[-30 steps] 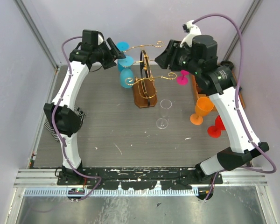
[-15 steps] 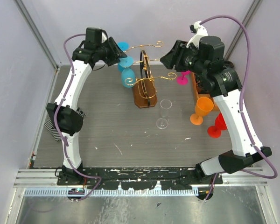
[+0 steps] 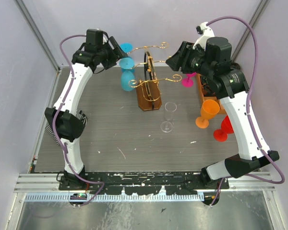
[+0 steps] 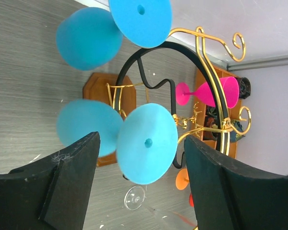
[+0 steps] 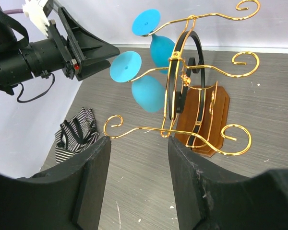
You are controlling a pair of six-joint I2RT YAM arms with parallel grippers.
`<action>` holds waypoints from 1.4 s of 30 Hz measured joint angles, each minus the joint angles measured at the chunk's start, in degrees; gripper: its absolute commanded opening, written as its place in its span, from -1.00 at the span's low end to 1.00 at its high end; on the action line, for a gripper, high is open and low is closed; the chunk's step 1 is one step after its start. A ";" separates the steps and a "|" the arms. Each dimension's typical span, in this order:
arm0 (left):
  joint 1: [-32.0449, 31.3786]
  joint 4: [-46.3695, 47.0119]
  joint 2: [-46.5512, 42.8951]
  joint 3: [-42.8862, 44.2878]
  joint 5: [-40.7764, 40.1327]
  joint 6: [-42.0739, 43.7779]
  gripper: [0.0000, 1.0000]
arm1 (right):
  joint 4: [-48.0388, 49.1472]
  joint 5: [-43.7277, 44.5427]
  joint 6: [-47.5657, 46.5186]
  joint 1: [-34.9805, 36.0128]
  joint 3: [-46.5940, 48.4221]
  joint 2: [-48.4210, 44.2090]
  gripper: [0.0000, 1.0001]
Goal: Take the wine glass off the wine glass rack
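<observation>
The gold wire rack [image 3: 151, 72] stands on its brown wooden base [image 3: 150, 99] at the back middle. Two blue wine glasses hang upside down on its left arms, a lower one [image 3: 127, 79] and an upper one [image 3: 126, 48]. My left gripper [image 3: 119, 55] is open, level with the lower blue glass. That glass's round foot [image 4: 146, 143] lies between and just beyond the fingers [image 4: 72, 177], not touching them. My right gripper [image 3: 175, 57] is open and empty, on the right of the rack [image 5: 192, 81], above its scroll arms.
A clear glass [image 3: 169, 115] stands in front of the rack. Orange [image 3: 209, 112] and red [image 3: 224, 129] glasses stand at the right, a pink one [image 3: 187, 79] stands by the orange-brown tray [image 3: 201, 91]. A striped cloth [image 3: 50, 127] lies at the left edge.
My right gripper has moved slightly to the right. My left gripper shifted only slightly beside the blue glasses. Both glasses still hang on the rack.
</observation>
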 measured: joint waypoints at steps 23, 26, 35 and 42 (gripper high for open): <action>0.59 1.55 4.04 -0.66 5.62 -2.12 -0.03 | 0.24 -0.74 -1.01 -1.81 -0.50 0.00 0.13; 0.59 2.62 4.04 -0.72 6.16 -2.19 -0.42 | 0.24 -0.79 -1.01 -1.97 -0.52 0.00 0.13; 0.98 5.95 2.67 -1.73 7.37 -3.02 -0.98 | 0.24 -0.92 -1.01 -2.19 -1.29 0.00 0.13; 1.09 5.75 0.96 -3.41 6.16 -2.75 -1.00 | 0.31 -1.01 -1.01 -2.43 -1.62 0.00 0.13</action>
